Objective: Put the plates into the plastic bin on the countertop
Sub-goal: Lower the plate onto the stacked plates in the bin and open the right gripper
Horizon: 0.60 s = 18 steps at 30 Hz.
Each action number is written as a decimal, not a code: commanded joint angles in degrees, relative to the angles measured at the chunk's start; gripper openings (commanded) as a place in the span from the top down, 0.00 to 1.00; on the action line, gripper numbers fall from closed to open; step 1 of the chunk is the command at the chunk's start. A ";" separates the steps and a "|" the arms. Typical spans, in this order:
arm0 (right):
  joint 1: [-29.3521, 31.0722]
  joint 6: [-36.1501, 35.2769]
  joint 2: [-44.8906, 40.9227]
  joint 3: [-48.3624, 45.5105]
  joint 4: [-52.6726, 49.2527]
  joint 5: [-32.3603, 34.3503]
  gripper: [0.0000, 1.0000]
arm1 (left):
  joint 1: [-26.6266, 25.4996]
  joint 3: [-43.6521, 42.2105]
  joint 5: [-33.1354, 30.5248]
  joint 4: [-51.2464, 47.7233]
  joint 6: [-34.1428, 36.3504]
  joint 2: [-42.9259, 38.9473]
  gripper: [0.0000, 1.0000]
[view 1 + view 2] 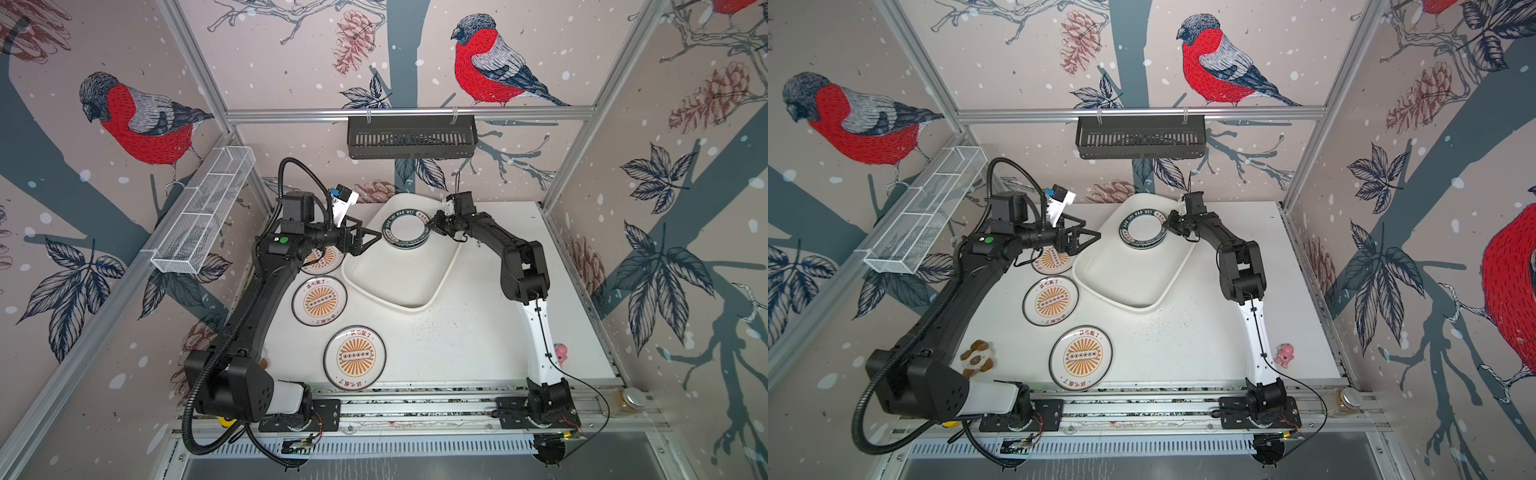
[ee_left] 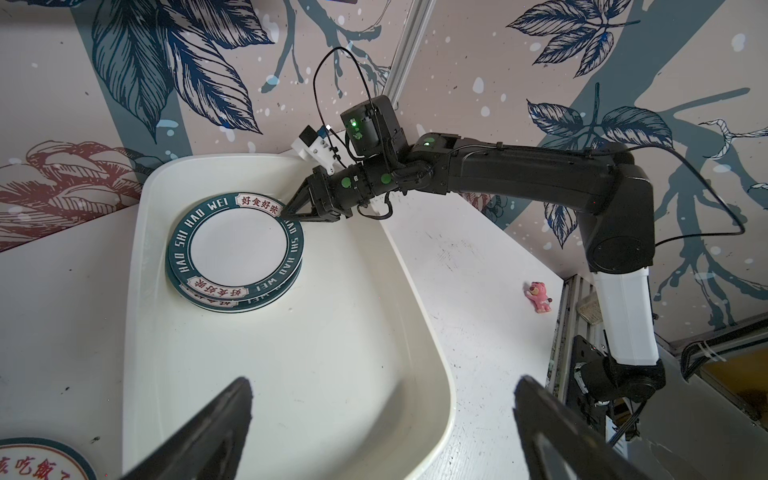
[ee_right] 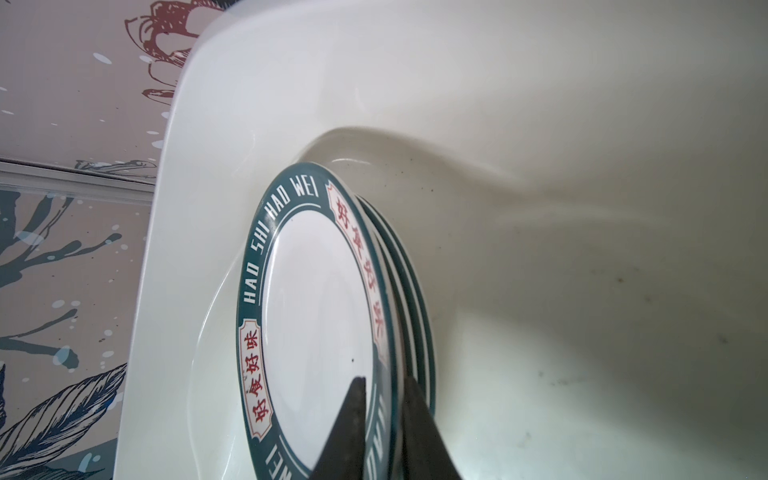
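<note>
The green-banded plates (image 1: pixel 405 230) (image 2: pixel 239 249) are seen stacked inside the plastic bin (image 1: pixel 399 276) (image 2: pixel 449 374), at its far end. The right gripper (image 1: pixel 430 226) (image 3: pixel 384 380) is found at the bin's far right side. Its fingers are set narrow, astride the top plate's rim, and whether that rim is pinched cannot be told. The left gripper (image 1: pixel 369 239) (image 2: pixel 384 384) is held above the bin's left rim, fingers spread wide, nothing between them. Three sunburst plates (image 1: pixel 319 300) are laid in a row on the countertop (image 1: pixel 457 340), just left of the bin, with the farthest partly hidden under the left arm.
</note>
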 commanded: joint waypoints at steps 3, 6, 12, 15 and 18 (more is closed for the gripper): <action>-0.06 -1.38 0.13 0.62 -0.68 0.98 0.78 | 0.07 0.56 1.28 0.54 0.39 -0.42 0.03; -0.04 -1.47 0.09 0.94 -1.16 1.05 0.76 | 0.03 0.51 1.35 0.54 0.39 -0.42 0.03; 0.05 -2.22 0.04 2.04 -2.74 1.43 0.74 | 0.08 0.50 1.55 0.69 0.30 -0.42 0.03; 0.11 -2.61 -0.26 2.24 -3.32 1.75 0.72 | 0.03 0.52 1.67 0.75 0.21 -0.52 0.03; 0.14 -2.71 -0.53 2.31 -3.67 2.02 0.72 | 0.07 0.47 1.64 0.80 0.21 -0.69 0.03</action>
